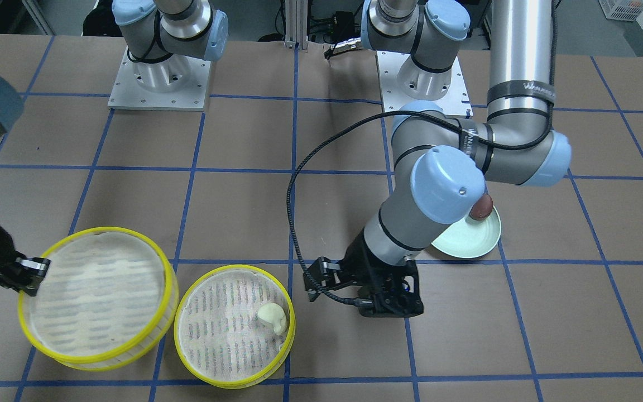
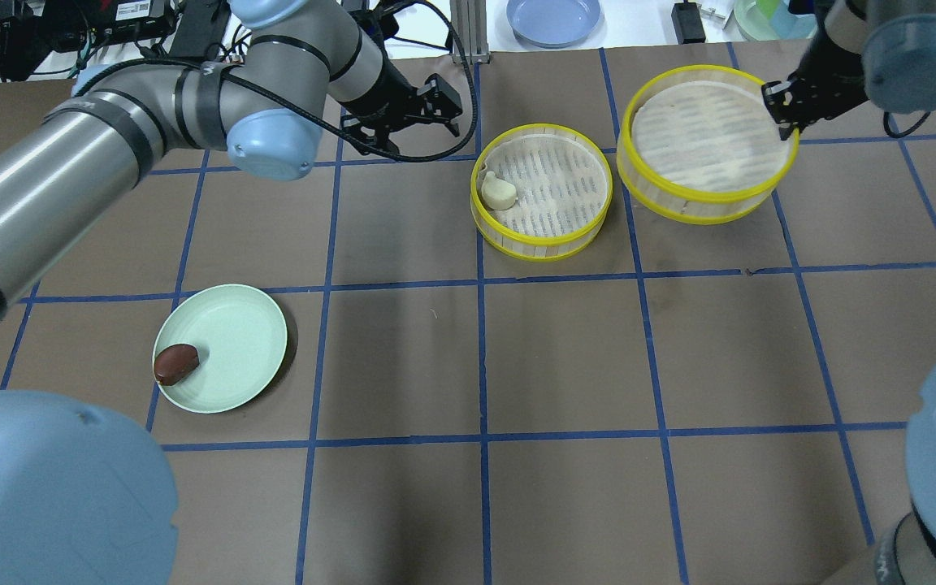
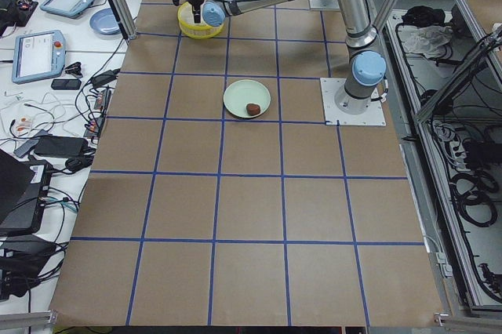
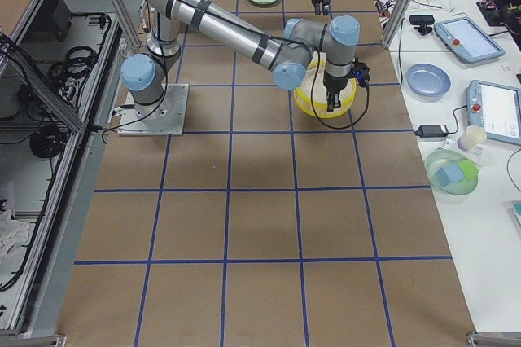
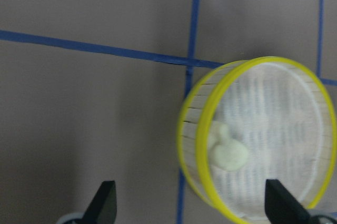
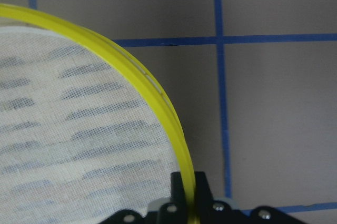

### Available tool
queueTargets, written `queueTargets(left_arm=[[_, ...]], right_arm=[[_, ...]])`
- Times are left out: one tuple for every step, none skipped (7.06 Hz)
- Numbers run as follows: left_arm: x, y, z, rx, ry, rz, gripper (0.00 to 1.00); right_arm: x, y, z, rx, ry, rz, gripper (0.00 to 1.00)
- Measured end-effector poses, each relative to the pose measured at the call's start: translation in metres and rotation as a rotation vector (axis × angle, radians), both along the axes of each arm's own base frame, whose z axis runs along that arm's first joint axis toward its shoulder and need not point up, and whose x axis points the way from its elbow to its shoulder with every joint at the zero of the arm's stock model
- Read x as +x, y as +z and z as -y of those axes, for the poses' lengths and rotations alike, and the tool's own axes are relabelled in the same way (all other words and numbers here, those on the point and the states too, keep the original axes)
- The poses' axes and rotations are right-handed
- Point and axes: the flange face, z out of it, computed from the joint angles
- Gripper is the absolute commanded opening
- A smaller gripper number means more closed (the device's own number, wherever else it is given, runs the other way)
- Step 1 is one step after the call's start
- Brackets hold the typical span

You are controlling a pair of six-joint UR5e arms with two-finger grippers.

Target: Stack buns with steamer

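The cream bun (image 2: 498,192) lies in the smaller-looking steamer tray (image 2: 557,187), near its left wall; it also shows in the front view (image 1: 274,317) and the left wrist view (image 5: 226,153). My left gripper (image 2: 448,106) is open and empty, above the table just left of that tray. The second steamer tray (image 2: 704,138) is empty. My right gripper (image 2: 785,110) is shut on its yellow rim (image 6: 181,145) at the right side. This tray is off the table. The brown bun (image 2: 175,363) lies on the pale green plate (image 2: 240,341).
A blue plate (image 2: 553,18) and a green bowl (image 2: 764,16) sit on the white bench beyond the table's far edge. The left arm's cable (image 1: 299,184) loops over the table. The second tray is held in the air, well above the tray on the table.
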Motion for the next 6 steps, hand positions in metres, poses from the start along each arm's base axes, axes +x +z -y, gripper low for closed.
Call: queueTargets(left_arm=[[0.039,0.004,-0.006,0.017,-0.055,0.081,1.0],[0.072,-0.002,-0.015,0.036,-0.121,0.195,1.0],[0.102,-0.012,-0.027,0.07,-0.213,0.343,1.0],[0.128,-0.025,-0.042,0.124,-0.309,0.461,1.0],[0.16,-0.042,-0.057,0.191,-0.386,0.516,1.0],[0.198,-0.063,-0.073,0.261,-0.445,0.513,1.0]], right_arm=[[0.051,0.003,-0.003,-0.012,-0.048,0.015,0.0],[0.093,0.002,-0.006,-0.019,-0.1,0.031,0.0],[0.129,-0.002,-0.009,-0.022,-0.138,0.044,0.0],[0.154,-0.01,-0.012,-0.013,-0.164,0.05,0.0],[0.169,-0.021,-0.013,0.003,-0.178,0.045,0.0],[0.174,-0.028,-0.013,0.011,-0.182,0.034,0.0]])
